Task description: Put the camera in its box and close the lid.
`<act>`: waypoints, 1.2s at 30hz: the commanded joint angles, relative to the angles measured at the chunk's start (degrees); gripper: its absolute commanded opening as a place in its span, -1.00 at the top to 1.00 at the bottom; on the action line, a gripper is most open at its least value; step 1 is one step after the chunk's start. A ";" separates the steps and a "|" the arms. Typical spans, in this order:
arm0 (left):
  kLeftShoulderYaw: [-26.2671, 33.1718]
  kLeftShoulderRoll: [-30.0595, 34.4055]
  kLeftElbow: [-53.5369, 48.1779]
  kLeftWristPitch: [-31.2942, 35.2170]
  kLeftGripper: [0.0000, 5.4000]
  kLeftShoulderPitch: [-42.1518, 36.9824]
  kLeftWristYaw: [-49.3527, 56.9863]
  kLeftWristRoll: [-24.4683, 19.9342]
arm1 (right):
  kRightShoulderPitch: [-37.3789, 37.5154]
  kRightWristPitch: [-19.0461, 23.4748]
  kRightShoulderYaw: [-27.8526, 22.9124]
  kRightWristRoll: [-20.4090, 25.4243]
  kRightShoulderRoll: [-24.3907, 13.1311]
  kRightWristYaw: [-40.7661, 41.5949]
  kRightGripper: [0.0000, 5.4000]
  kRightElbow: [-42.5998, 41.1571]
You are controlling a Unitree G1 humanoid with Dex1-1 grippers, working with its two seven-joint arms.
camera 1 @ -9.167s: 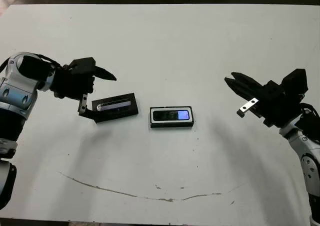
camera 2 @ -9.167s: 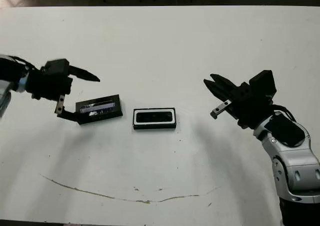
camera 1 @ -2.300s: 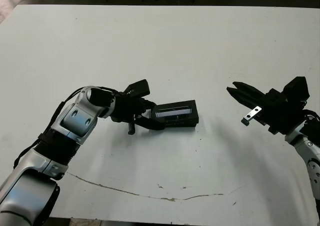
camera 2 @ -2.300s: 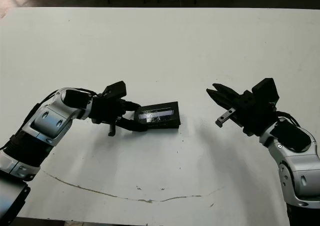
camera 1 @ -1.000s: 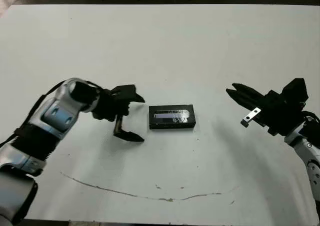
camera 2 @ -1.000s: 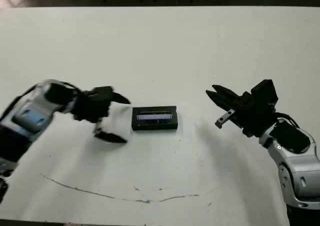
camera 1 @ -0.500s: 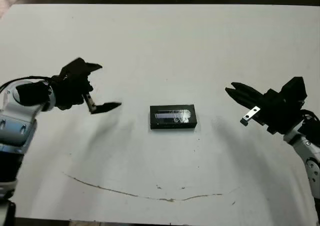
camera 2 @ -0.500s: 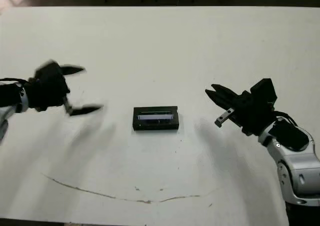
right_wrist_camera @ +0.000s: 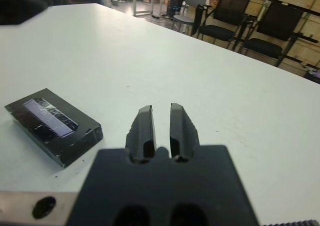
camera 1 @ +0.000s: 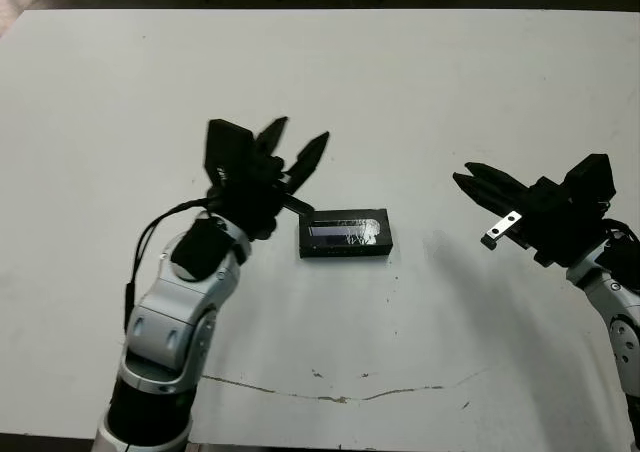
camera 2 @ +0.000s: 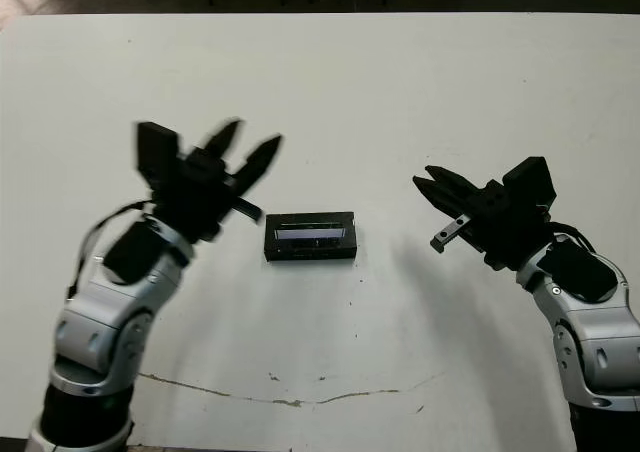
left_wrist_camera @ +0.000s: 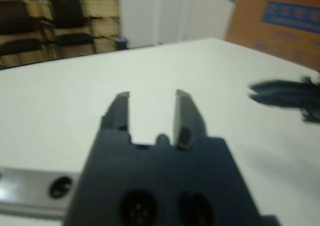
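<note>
The box (camera 1: 345, 252) rests at the table's middle as a closed black block, and the lid (camera 1: 345, 232) lies flat on top of it with its silvery strip facing up. The camera is hidden. Raised above the table just left of the box, my left gripper (camera 1: 298, 137) is open and empty, its fingers pointing away from me. My right gripper (camera 1: 462, 175) hovers well to the right of the box, shut on nothing, fingertips aimed toward it. The right wrist view shows the lidded box (right_wrist_camera: 52, 126) lying off to one side of those fingers.
A thin brown curved streak (camera 1: 330, 397) marks the table near its front edge. Beyond the table stand dark chairs (right_wrist_camera: 250, 16) and a brown cardboard carton (left_wrist_camera: 280, 21). The left wrist view catches my right gripper (left_wrist_camera: 282, 92) as a blur.
My left arm has swung in from the table's left and lifted, so its open gripper is now beside the box. The lid has moved from left of the box onto its top; the box and the right arm have stayed put.
</note>
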 commanded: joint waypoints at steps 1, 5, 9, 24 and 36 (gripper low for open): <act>-3.79 1.45 4.91 2.24 1.00 0.93 -0.07 2.40 | 1.57 -0.08 0.11 -0.12 0.57 -0.43 1.00 -0.10; -7.73 3.02 5.67 6.37 1.00 1.62 -0.17 4.70 | 2.47 -1.17 -0.39 -0.02 0.82 -0.34 1.00 -0.02; -10.21 3.40 4.84 11.23 1.00 2.77 -0.24 5.37 | 2.66 -1.01 -0.79 0.32 0.79 -0.10 1.00 0.30; -13.14 6.76 8.34 21.53 1.00 3.75 -4.28 4.52 | 2.13 0.54 -0.44 0.55 0.60 -0.33 1.00 -0.57; 7.14 4.76 -5.15 4.97 1.00 6.06 -2.50 -2.25 | 1.50 -1.61 -0.55 -0.83 3.24 -4.56 1.00 -1.05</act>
